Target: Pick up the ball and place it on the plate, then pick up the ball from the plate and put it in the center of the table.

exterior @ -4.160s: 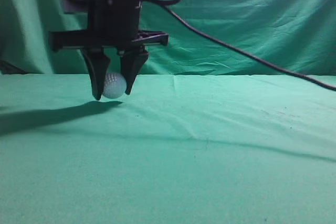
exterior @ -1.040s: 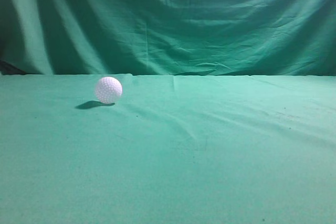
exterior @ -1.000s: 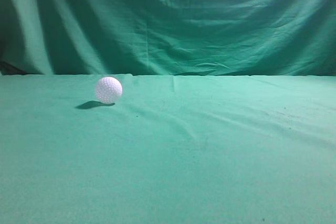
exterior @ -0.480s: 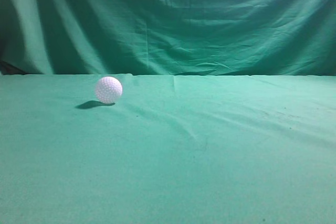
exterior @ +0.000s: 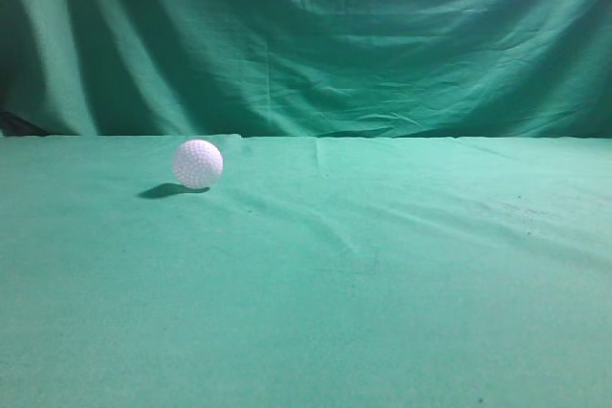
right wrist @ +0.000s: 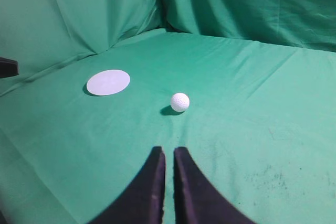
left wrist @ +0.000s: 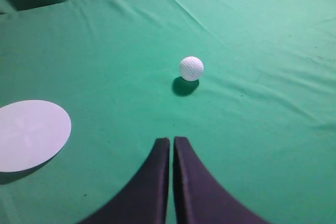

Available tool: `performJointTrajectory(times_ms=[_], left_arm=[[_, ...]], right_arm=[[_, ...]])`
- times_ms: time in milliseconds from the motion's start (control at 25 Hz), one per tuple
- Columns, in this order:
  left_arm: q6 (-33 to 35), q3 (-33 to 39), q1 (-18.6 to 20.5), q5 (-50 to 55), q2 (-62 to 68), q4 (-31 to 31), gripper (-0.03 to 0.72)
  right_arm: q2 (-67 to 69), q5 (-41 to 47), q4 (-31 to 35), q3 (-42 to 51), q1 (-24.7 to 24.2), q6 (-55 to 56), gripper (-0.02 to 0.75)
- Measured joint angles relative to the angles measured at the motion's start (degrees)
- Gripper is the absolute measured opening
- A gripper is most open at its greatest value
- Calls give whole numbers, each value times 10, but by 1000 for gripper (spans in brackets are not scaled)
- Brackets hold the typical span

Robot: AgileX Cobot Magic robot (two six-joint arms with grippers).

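The wide flat table covered in slightly wrinkled green cloth fills the lower half of the exterior view and nearly the whole of both wrist views. Behind it, the draped, folded green cloth backdrop takes up the upper half of the exterior view.

Next in size are the grippers. In the left wrist view the left black gripper rises from the bottom centre of the frame, its two curved fingers drawn together until only a thin slit shows between the tips, with nothing held. In the right wrist view the right black gripper also comes up from the bottom centre, its fingers nearly together with a narrow gap and nothing between them. Neither gripper appears in the exterior view.

The flat round white plate lies on the cloth at the left edge of the left wrist view, and in the upper left of the right wrist view.

The small white ball is round, with a dimpled, golf-ball-like surface. It rests on the table at left of centre in the exterior view, casting a dark shadow to its lower left. It sits well apart from the plate and from both grippers.
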Motion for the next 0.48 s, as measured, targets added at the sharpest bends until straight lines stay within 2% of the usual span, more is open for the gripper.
performJointTrajectory(times_ms=[480], left_arm=[[0, 0, 0, -5, 0, -1, 0]], right_arm=[[0, 1, 0, 0, 0, -1, 46]])
